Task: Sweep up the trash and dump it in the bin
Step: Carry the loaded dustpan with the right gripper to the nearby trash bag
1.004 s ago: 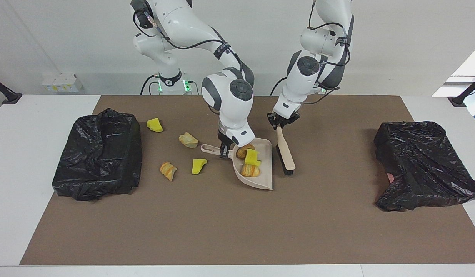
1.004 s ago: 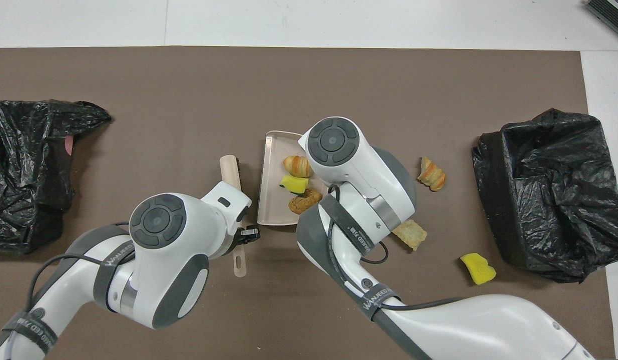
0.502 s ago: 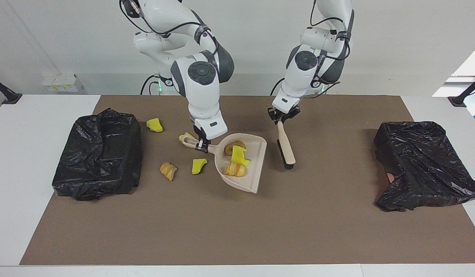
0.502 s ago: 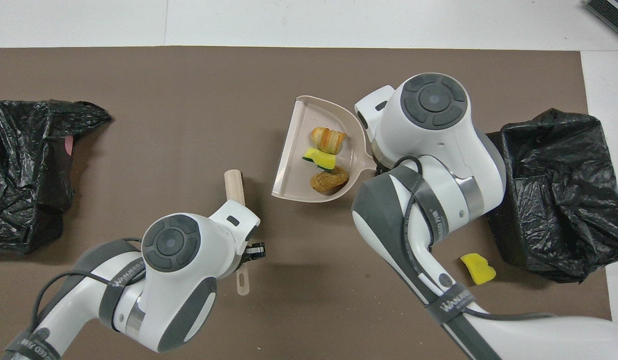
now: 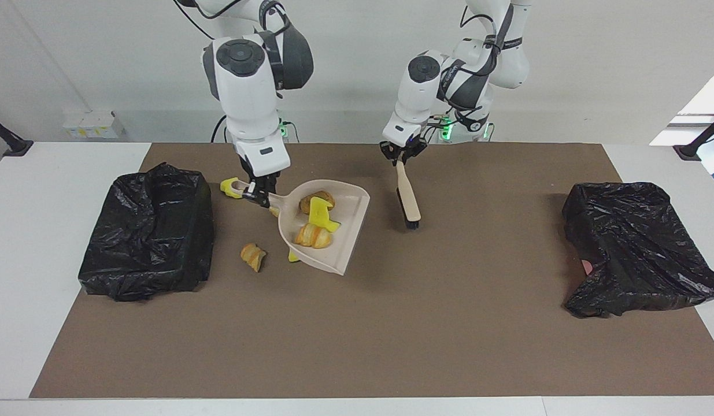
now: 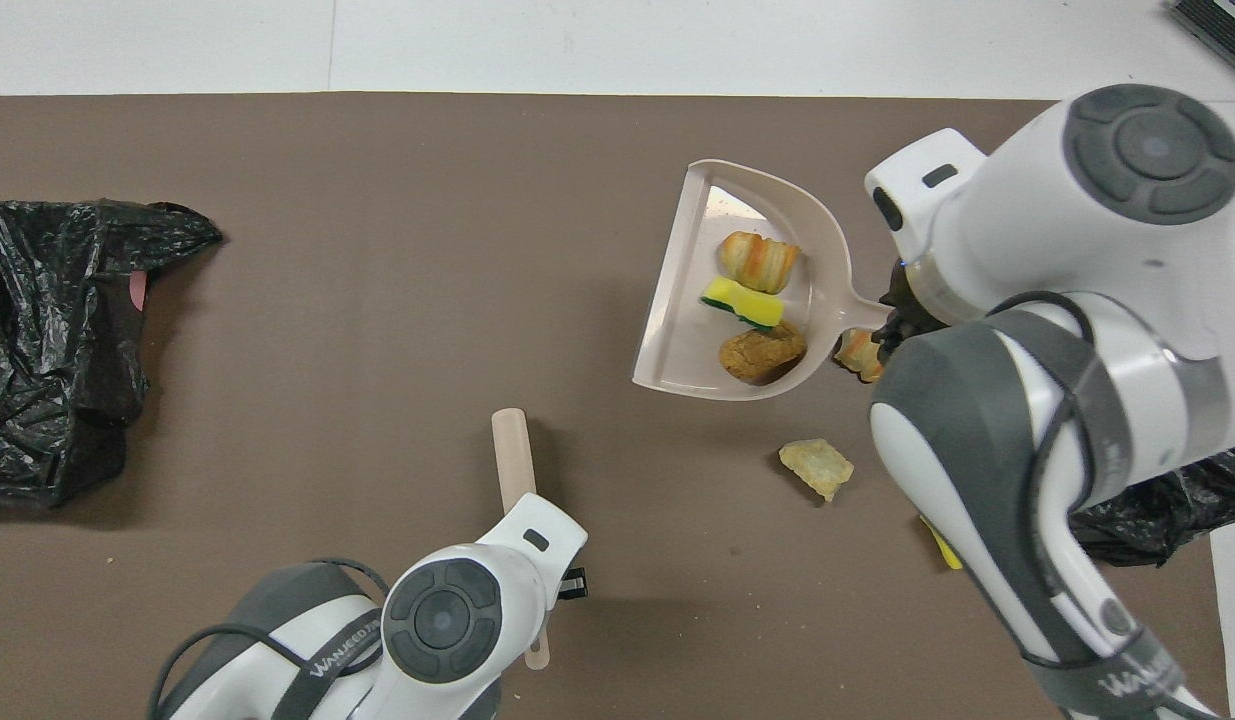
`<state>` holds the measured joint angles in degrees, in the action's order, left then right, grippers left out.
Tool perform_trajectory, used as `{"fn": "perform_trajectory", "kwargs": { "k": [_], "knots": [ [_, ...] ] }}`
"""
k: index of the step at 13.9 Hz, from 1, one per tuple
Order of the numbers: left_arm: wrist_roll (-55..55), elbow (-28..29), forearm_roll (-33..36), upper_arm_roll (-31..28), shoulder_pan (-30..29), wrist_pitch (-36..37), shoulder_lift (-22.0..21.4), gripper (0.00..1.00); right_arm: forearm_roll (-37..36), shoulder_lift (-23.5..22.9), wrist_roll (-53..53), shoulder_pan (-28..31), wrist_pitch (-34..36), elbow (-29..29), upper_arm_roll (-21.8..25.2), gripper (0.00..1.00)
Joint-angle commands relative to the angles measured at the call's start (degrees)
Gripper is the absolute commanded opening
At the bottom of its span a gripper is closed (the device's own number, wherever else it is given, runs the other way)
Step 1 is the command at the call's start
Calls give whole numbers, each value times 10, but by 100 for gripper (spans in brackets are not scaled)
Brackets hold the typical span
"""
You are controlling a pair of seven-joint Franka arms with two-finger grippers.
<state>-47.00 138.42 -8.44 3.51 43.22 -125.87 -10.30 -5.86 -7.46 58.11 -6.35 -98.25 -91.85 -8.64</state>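
**Loaded dustpan lifts toward the bin at the right arm's end**

The right gripper (image 5: pixel 258 193) is clamped on the handle of the dustpan (image 5: pixel 345 242), which now hangs in the air; a second ago it lay on the brown mat (image 5: pixel 391 335). It has since travelled toward the black-bagged bin (image 5: pixel 148 231) at the right arm's end of the table. Three pieces of the trash (image 5: pixel 316 222) ride in the pan: two pastry bits and a yellow sponge chunk. A loose pastry piece (image 5: pixel 252 256) stays on the mat near the bin, and the pan partly covers a yellow chunk (image 5: pixel 293 257).

The left gripper (image 5: pixel 400 157) pinches the brush (image 5: pixel 407 196) by its handle. It has drawn back toward the robots, bristles pointing down. The second bagged bin (image 5: pixel 634 248) sits unchanged at the left arm's end.
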Motion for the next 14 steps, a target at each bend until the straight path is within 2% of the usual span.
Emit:
{"fn": "perform_trajectory", "kwargs": {
  "k": [1,2,3,4,7,11,12,14],
  "knots": [
    [-25,62,11,-6,30,-69,-17,0,13,32,103,63,29,-15,-6,0],
    [-24,72,11,-6,31,-88,-13,0,14,38,143,87,38,-17,-6,0],
    [-14,70,11,-6,25,-88,-10,34,13,39,187,115,46,-18,-6,0],
    [-14,63,10,-7,19,-88,-2,98,13,39,231,143,53,-18,-6,0],
    [-12,15,10,-8,-27,-59,23,100,0,45,318,214,48,-29,-4,0],
    [89,-33,11,-9,-134,-25,24,100,-70,56,336,270,41,-46,-3,0],
    [126,-57,11,-9,-162,-3,26,100,-78,67,336,283,34,-67,-3,0],
    [202,-108,11,-10,-224,50,35,100,-140,105,336,295,-21,-136,-2,0]
  ]
}}
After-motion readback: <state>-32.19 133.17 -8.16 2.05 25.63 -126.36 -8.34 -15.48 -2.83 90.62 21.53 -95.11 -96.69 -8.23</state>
